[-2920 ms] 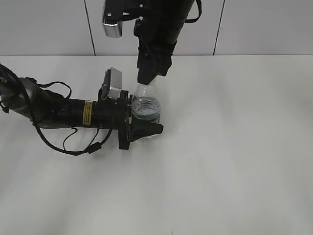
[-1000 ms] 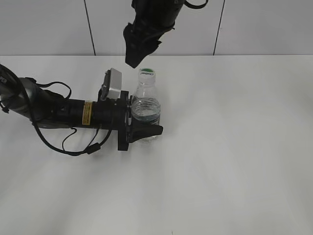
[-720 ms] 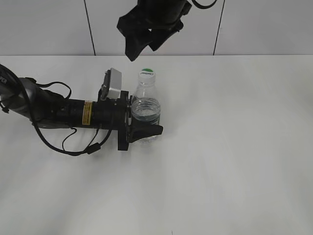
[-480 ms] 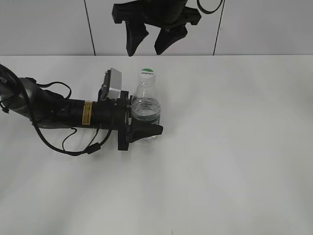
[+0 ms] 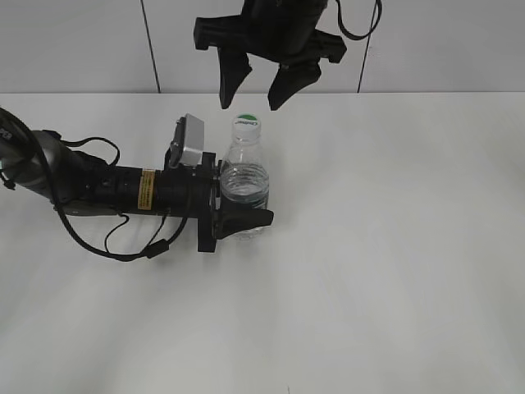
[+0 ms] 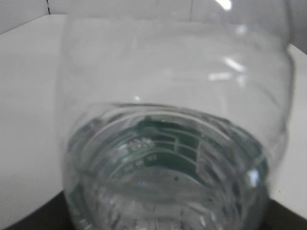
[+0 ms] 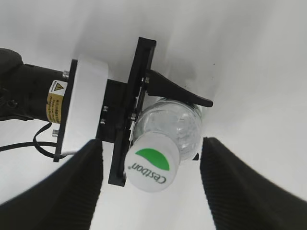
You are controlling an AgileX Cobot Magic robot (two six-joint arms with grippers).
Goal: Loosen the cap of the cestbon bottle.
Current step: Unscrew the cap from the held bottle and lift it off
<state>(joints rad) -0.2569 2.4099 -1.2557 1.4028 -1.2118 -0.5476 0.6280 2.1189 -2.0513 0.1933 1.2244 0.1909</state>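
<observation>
a plain white table (image 5: 394, 246) runs back to a pale panelled wall (image 5: 459, 41). the cestbon bottle (image 5: 244, 189) stands upright left of centre, long axis vertical, cap (image 5: 246, 125) pointing up — clamped at its body by the left gripper (image 5: 238, 215). the right gripper (image 5: 256, 89) hangs just above the cap with its 2 fingers (image 7: 86, 177) spread wide, touching nothing.
</observation>
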